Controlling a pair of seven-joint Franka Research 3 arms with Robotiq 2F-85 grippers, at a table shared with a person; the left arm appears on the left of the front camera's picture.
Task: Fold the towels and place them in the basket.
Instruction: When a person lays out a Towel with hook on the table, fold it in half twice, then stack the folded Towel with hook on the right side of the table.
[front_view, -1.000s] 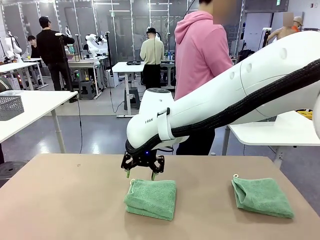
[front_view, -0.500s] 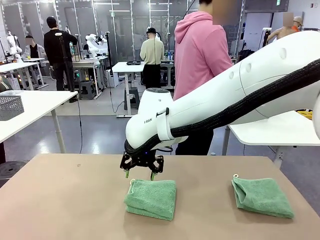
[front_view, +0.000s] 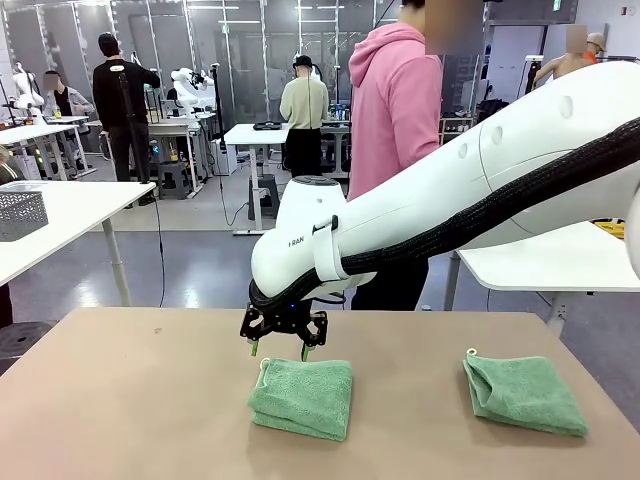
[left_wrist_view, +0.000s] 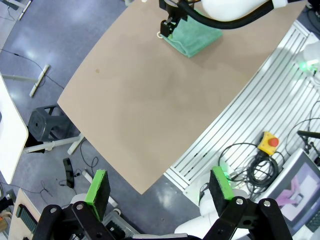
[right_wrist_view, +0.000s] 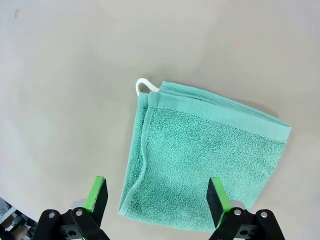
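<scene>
Centrally, a folded green towel (front_view: 301, 397) is laid on the worktop (front_view: 130, 400), with the right gripper (front_view: 279, 349) held just above its far edge, jaws wide and empty. A second towel (front_view: 523, 393) is seen at the right. The left gripper (left_wrist_view: 159, 191) is likewise spread and empty.

Two folded towels (front_view: 302, 397) (front_view: 523, 394) well apart on the table (front_view: 130, 400), right tool (front_view: 279, 349) over the left one.

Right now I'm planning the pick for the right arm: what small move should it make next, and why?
Probably lower straight down and close. The right gripper hangs open just above the far edge of the folded towel, which lies flat on the table with its cord loop free; the pads straddle it.
</scene>
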